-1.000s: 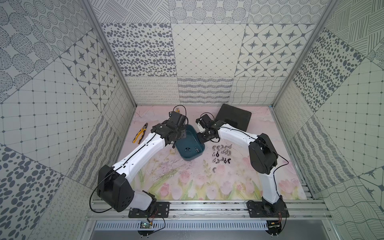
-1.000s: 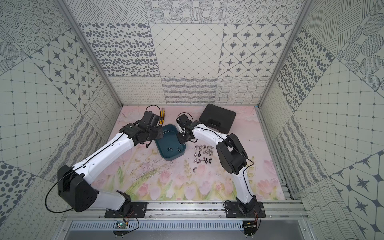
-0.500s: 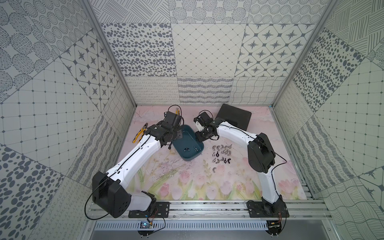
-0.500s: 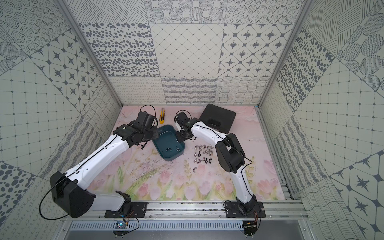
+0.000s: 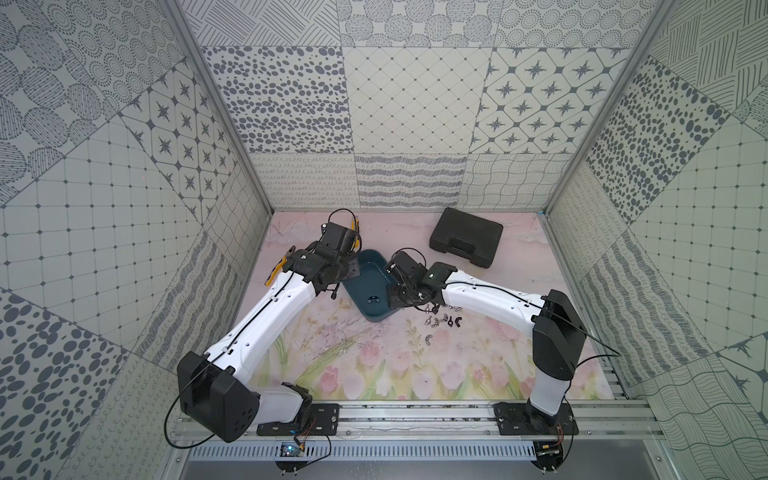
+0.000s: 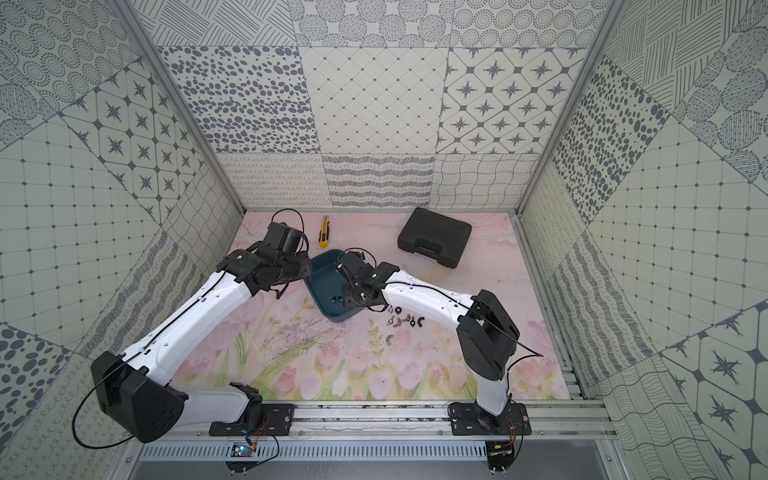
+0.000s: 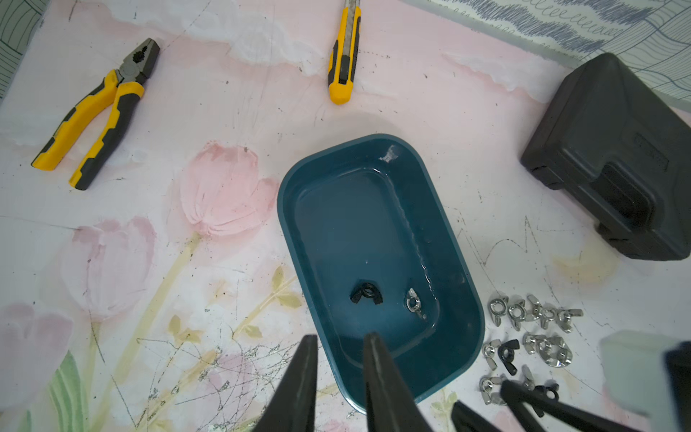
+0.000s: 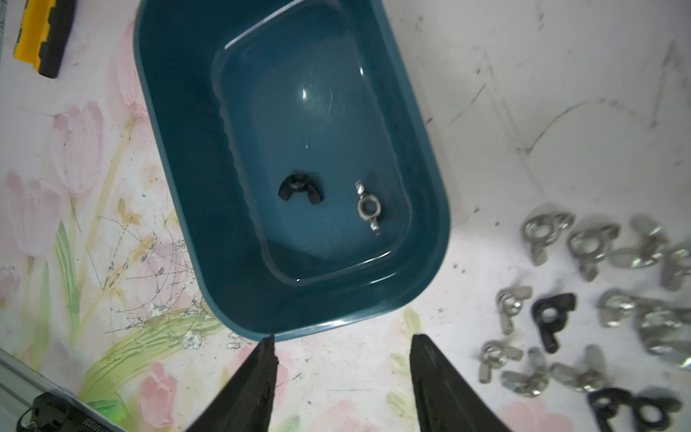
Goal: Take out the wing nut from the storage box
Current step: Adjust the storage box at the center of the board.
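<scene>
The right fingers (image 8: 258, 377) have spread, now empty beside the box (image 8: 435, 224): likely to pick up a nut. 2 remain inside, a black nut (image 8: 301, 189) and a silver nut (image 8: 368, 207). The left fingers (image 7: 304, 374) are narrowly parted and empty.

Teal storage box (image 8: 179, 168); black wing nut (image 8: 301, 189).

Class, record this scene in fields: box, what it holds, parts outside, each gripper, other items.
storage box: dark teal, on the floral mat
inside: one black wing nut, one silver wing nut
outside: loose wing nuts beside the box
left gripper: open, empty
right gripper: open, empty
other items: pliers, utility knife, black case
</scene>
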{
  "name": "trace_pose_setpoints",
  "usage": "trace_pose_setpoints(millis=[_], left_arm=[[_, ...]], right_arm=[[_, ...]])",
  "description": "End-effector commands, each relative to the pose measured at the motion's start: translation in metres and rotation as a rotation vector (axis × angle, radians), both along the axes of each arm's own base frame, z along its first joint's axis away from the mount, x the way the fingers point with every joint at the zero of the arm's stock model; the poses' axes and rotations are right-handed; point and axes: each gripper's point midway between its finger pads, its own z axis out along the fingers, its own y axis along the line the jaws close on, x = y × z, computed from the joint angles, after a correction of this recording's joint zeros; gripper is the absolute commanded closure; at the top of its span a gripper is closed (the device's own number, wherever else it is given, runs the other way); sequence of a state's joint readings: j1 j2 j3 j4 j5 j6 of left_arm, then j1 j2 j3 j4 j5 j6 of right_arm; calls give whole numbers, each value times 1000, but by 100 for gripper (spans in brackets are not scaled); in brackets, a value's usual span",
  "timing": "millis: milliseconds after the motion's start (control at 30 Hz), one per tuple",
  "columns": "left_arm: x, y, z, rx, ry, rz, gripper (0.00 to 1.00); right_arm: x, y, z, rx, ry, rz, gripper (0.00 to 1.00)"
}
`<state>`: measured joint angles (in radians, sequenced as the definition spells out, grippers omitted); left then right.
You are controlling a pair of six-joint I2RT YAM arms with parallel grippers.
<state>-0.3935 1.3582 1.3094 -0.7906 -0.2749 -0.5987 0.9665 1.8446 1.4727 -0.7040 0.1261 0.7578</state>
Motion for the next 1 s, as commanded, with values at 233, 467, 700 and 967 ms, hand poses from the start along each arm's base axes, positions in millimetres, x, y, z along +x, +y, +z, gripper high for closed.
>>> trace_pose_setpoints(millis=[233, 467, 700, 967], left_arm=[[-4, 1, 3, 20, 19, -36, 73], [0, 0, 8, 30, 8, -46, 73], [4, -4, 10, 31, 10, -65, 73], [-11, -21, -10, -5, 127, -169, 74]], right_arm=[[13, 11, -23, 135, 13, -272, 40], [27, 7, -38, 140, 57, -314, 43], [33, -6, -46, 129, 74, -326, 55], [39, -6, -47, 124, 89, -250, 72]])
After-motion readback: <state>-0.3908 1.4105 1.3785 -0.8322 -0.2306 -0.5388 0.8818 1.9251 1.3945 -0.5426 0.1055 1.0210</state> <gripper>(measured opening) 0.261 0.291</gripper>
